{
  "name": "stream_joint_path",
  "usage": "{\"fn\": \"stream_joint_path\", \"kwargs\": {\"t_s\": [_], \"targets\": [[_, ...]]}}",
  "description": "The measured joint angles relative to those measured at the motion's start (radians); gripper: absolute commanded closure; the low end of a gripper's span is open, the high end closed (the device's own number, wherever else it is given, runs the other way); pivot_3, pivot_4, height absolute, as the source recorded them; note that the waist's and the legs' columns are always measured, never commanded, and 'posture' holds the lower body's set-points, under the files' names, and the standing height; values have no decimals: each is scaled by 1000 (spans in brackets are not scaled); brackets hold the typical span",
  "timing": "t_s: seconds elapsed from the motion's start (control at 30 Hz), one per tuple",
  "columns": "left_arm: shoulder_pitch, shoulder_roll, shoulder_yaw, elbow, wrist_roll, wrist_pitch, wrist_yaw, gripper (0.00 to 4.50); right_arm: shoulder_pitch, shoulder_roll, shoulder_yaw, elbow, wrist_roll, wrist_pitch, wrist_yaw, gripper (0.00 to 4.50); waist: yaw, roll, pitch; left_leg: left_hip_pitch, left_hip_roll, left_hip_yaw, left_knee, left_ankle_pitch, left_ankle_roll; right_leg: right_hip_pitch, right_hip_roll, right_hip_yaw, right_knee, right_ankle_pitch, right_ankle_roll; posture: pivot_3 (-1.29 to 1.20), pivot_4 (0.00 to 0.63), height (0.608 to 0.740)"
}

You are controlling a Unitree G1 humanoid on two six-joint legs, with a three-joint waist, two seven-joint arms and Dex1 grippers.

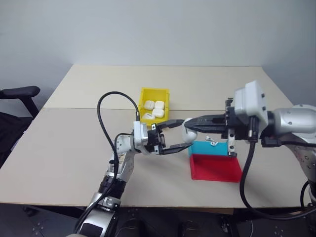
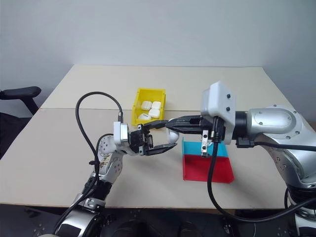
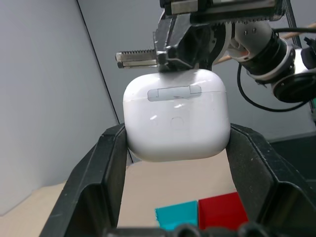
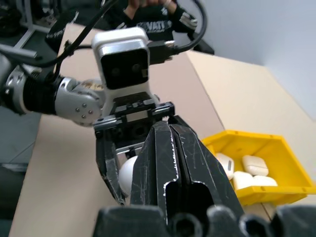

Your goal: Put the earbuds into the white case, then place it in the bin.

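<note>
The left gripper [image 1: 174, 136] holds the white case [image 3: 176, 114] in the air above the middle of the table [image 1: 74, 148], in front of the teal tray [image 1: 203, 147] and the red tray [image 1: 215, 168]; its two black fingers [image 3: 101, 168] press on the two narrow sides of the case, with the lid seam turned up. The right gripper [image 2: 173, 124] has its fingers pressed together with nothing between them, and its tips meet the top of the case at the lid. The earbuds [image 1: 212, 143] seem to lie in the teal tray as small white pieces, but they are too small to be sure. The bin [image 1: 153, 105] stands behind, toward the far edge of the table, and already has several white cases inside. The case looks light, hard and glossy, so I judge it can slip or turn between smooth fingers when the lid is pushed. The best hold is low on the flat sides, below the seam, so the lid stays free to swing.
</note>
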Motion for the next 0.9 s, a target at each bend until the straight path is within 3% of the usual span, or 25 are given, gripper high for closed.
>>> {"fn": "stream_joint_path", "kwargs": {"t_s": [0.2, 0.4, 0.53, 0.67, 0.83, 0.9], "targets": [[-109, -12, 108, 68, 175, -80, 343, 1760, 83, 3, -109, 0, 21, 20, -96, 4425, 9, 0, 0, 0, 0, 0, 1, 0, 0, 1, 0, -1, 0, 0, 0, 0, 150, 740], [-241, 92, 117, 202, 531, 128, 824, 1760, 213, -5, -143, -22, 41, 89, -160, 4425, 10, -1, 0, 0, -1, 0, -1, 0, 0, 0, 0, -1, -1, 0, 1, 0, 150, 740], [-256, 122, 72, 330, 638, 211, 932, 1760, 247, -25, -143, -37, 26, 101, -173, 4425, 9, -1, 0, -1, -1, 3, 0, 0, 0, 0, 0, -1, -1, 0, 1, 0, 150, 740], [-272, 108, 64, 401, 619, 220, 929, 1760, 253, -29, -134, -38, 4, 102, -186, 4425, 9, -1, 1, -2, -1, 4, 0, 0, 0, -1, 0, -1, -1, 0, 1, 0, 150, 740], [-343, 94, 46, 494, 617, 230, 929, 189, 252, -31, -115, -38, -18, 120, -208, 4500, 9, -1, 1, -2, -1, 6, 0, 0, 0, -1, 0, -1, -1, 0, 1, 0, 150, 740], [-359, 87, 38, 544, 630, 210, 968, 43, 252, -31, -115, -37, -19, 127, -221, 4500, 8, -1, 1, -2, -1, 6, 0, 0, 0, -1, 0, -1, -1, 0, 1, 0, 150, 740]]}}
